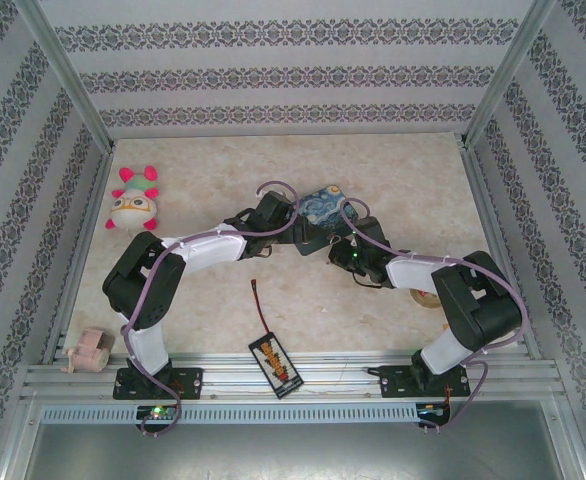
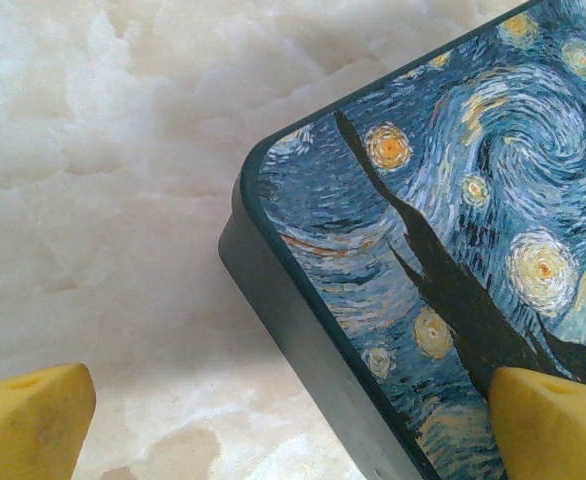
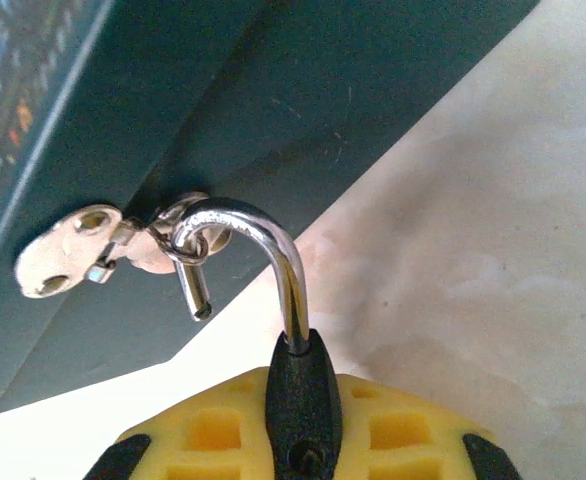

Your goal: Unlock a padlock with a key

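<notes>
Padlock (image 3: pixel 303 395) — upright in the right end effector (image 3: pixel 303 455), shackle (image 3: pixel 273 235) open

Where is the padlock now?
In the right wrist view, low centre, the padlock sits in the right gripper, its shackle hooked at the tin's side.

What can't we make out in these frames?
- Right wrist: padlock body cut off by the bottom edge, flanked by the right tool's pads; whether a key sits in it is hidden.
- Right wrist: flat silver piece by the shackle, blurred; key or latch of the tin, cannot tell.
- Top external: left arm and right arm cover the tin's near edge; padlock there too small or covered.
- Left wrist: tin cut off by the right edge.
</notes>
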`<action>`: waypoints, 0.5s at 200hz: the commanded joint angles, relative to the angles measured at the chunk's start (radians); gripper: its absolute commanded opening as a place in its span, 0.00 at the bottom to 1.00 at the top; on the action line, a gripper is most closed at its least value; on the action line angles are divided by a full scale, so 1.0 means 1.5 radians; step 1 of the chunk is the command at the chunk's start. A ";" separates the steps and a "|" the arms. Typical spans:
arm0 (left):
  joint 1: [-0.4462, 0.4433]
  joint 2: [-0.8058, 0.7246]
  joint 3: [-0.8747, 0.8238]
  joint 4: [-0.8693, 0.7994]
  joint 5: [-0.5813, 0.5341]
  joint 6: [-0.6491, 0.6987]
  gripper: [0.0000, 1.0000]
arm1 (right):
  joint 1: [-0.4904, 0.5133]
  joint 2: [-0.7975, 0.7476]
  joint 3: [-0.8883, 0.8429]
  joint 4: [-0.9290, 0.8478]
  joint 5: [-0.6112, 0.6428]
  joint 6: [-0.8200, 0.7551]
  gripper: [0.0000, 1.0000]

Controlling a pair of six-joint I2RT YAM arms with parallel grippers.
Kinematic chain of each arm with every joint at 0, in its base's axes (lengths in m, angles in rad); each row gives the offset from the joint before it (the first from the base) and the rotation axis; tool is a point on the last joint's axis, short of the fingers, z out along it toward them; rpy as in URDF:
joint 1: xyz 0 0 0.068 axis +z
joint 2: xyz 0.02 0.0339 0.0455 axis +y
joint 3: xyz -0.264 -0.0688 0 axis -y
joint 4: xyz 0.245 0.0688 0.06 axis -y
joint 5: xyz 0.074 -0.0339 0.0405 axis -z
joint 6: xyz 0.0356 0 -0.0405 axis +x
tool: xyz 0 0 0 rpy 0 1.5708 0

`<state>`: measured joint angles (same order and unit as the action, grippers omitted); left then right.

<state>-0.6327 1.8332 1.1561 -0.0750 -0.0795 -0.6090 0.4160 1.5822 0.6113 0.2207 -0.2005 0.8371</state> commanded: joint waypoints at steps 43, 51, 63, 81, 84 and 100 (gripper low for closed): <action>0.019 0.009 -0.019 -0.101 -0.035 0.018 0.99 | -0.018 0.010 0.003 -0.023 0.012 -0.017 0.09; 0.019 0.010 -0.015 -0.103 -0.035 0.017 0.99 | -0.021 0.009 0.003 -0.023 0.010 -0.017 0.09; 0.019 0.010 -0.013 -0.104 -0.035 0.017 0.99 | -0.023 0.006 0.003 -0.024 0.009 -0.018 0.09; 0.019 0.010 -0.009 -0.108 -0.035 0.018 0.99 | -0.028 0.002 0.000 -0.026 0.008 -0.020 0.12; 0.019 0.010 -0.009 -0.109 -0.035 0.018 0.99 | -0.030 0.000 -0.001 -0.026 0.007 -0.020 0.13; 0.019 0.008 -0.009 -0.109 -0.032 0.019 0.99 | -0.037 -0.002 -0.008 -0.029 0.002 -0.022 0.15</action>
<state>-0.6327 1.8332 1.1564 -0.0761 -0.0795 -0.6090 0.3958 1.5848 0.6121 0.2207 -0.2291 0.8101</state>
